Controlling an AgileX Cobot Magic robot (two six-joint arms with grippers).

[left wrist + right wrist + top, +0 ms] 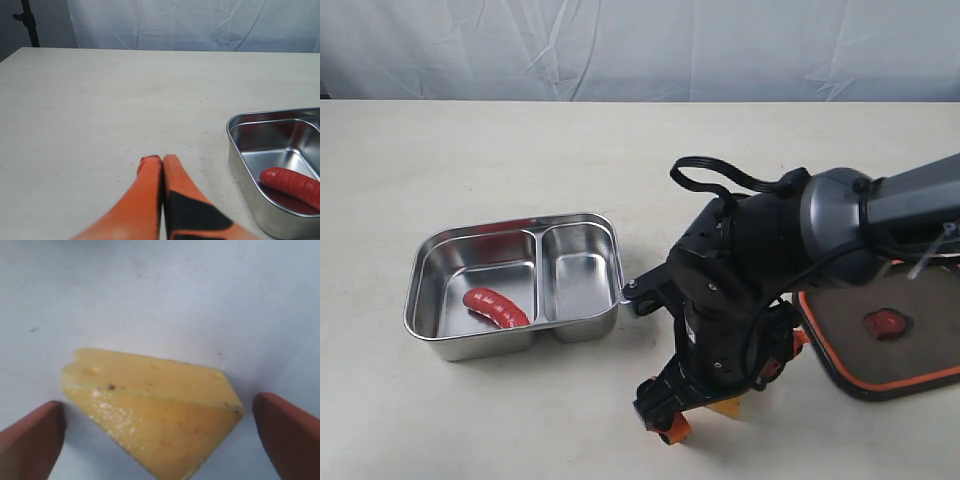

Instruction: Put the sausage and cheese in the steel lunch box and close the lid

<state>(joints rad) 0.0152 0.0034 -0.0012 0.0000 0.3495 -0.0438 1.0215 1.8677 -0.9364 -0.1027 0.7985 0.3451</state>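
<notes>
our right tool point(159, 437) stands spread wide with one finger on each side of the cheese point(150, 410), and neither seems to touch it. the cheese lies flat on the table point(470, 150), under the right arm, between the steel lunch box point(420, 270) and the lid point(920, 345).

the main risk, as we judge it, is the shape. the cheese is a wedge, so closing fingers may meet slanted faces and push it out sideways or turn it rather than pinch it. its glossy skin would make that slip easier. if the grip is shallow, the cheese could also drop on the way over and land on the box's divider or rim, which would keep the lid from seating. the lid lies close to the arm, so a careless swing might nudge it.

the cheese looks yellow-orange and shiny, with a paler top face and a few small dark specks.

the sausage point(496, 307) already lies in the wider compartment. our left tool point(162, 165) is clenched on nothing, just beside the box.
</notes>
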